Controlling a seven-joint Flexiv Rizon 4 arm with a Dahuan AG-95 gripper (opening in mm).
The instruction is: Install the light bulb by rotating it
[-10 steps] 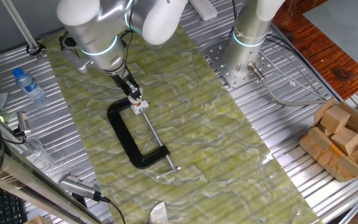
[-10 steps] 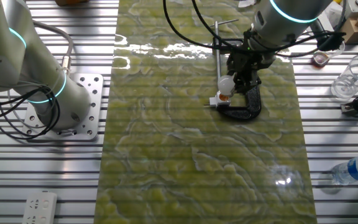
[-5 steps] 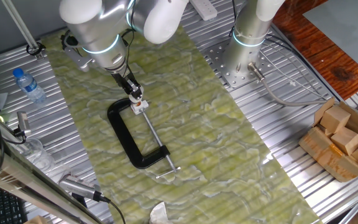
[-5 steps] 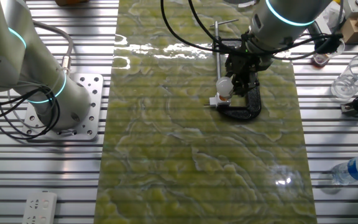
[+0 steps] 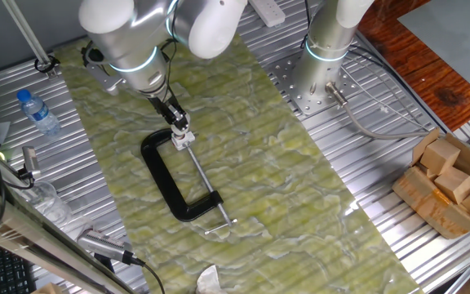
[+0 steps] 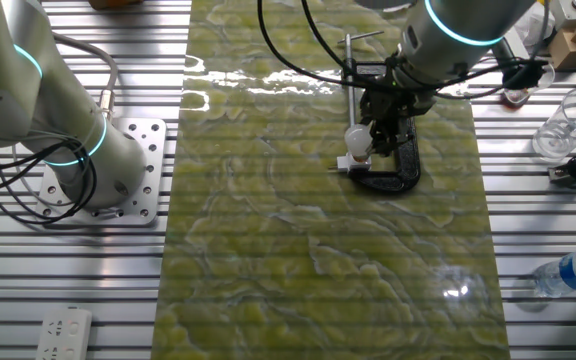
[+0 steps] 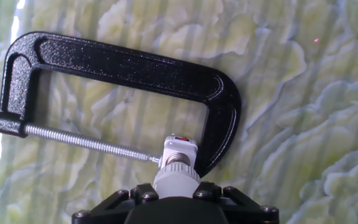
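Note:
My gripper (image 7: 176, 193) is shut on the small white light bulb (image 7: 176, 174), held with its threaded base pointing down. The base sits in a small white socket (image 7: 179, 148) with a red mark, clamped between the steel screw (image 7: 86, 143) and the jaw of the black C-clamp (image 7: 135, 68). In one fixed view the gripper (image 5: 175, 121) stands over the socket (image 5: 187, 140) at the clamp's (image 5: 166, 180) far end. In the other fixed view the bulb (image 6: 357, 143) shows white beside the black fingers (image 6: 383, 135), above the clamp (image 6: 393, 175).
The clamp lies on a green marbled mat (image 5: 243, 171) over a slatted metal table. A water bottle (image 5: 37, 112) lies at the left, wooden blocks in a box (image 5: 451, 184) at the right, a second arm's base (image 5: 321, 77) at the back.
The gripper with the bulb has turned slightly and shifted a little over the socket; the bulb looks slightly higher in the other fixed view. The clamp has not moved.

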